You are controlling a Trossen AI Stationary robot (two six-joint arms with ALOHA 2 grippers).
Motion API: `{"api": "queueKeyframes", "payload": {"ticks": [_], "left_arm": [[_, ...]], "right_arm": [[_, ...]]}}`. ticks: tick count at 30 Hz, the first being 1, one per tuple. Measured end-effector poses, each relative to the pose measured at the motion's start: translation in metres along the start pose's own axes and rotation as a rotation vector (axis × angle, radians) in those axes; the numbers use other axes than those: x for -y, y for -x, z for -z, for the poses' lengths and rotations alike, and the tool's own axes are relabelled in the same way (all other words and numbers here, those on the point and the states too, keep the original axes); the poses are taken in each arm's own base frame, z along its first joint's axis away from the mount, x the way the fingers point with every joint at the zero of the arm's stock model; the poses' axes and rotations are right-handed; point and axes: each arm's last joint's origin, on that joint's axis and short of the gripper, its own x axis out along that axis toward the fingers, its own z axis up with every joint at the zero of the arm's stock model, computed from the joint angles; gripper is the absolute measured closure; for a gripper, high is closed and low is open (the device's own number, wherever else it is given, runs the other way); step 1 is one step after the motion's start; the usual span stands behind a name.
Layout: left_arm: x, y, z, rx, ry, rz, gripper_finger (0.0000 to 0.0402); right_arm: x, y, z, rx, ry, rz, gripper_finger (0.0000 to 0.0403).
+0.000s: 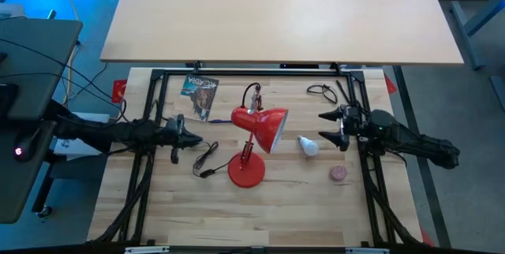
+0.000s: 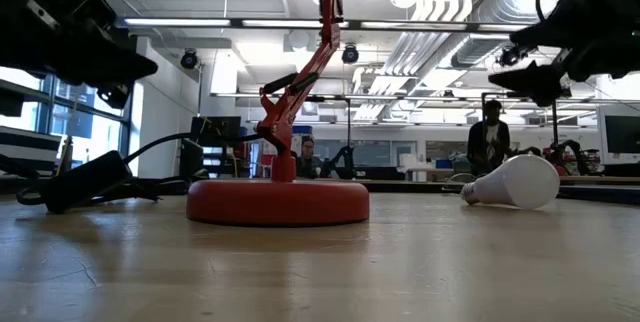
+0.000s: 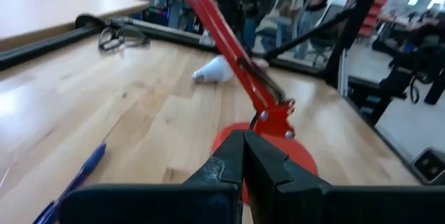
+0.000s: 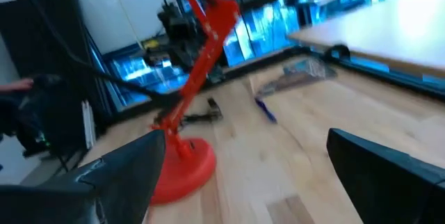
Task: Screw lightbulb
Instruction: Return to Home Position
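The white lightbulb (image 1: pixel 308 145) lies on its side on the wooden table, right of the red lamp (image 1: pixel 260 140), whose round base (image 2: pixel 278 202) stands on the table and whose shade (image 1: pixel 271 127) faces the bulb. In the low view the lightbulb (image 2: pixel 515 182) points its screw base toward the lamp. My right gripper (image 1: pixel 326 126) hovers open at the table's right, a little beyond and above the bulb, touching nothing. My left gripper (image 1: pixel 193 137) is shut and empty at the table's left, pointing toward the lamp; its wrist view shows my left gripper (image 3: pixel 243 165) in front of the lamp arm (image 3: pixel 229 43).
A small pink ball (image 1: pixel 338 173) lies nearer than the bulb. A black cord with its plug (image 1: pixel 207 159) runs left of the lamp base. A printed packet (image 1: pixel 200 90) and a blue pen (image 3: pixel 76 179) lie far left, a pair of black glasses far right.
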Motion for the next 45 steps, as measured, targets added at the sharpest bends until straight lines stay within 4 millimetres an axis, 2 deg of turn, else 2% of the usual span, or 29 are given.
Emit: {"api": "queueKeyframes", "payload": {"ticks": [5,13,45], "left_arm": [[-0.002,0.004,-0.005,0.066,0.011,-0.011,0.0401],[-0.008,0.011,-0.013,0.166,0.023,-0.023,0.0401],[-0.01,0.01,-0.013,0.166,0.024,-0.051,0.0401]], "right_arm": [[0.0,-0.005,0.007,0.071,0.009,-0.045,0.0013],[-0.011,-0.005,0.01,0.046,0.009,-0.123,0.0013],[-0.012,-0.006,0.012,0.028,0.009,-0.14,0.0013]]}}
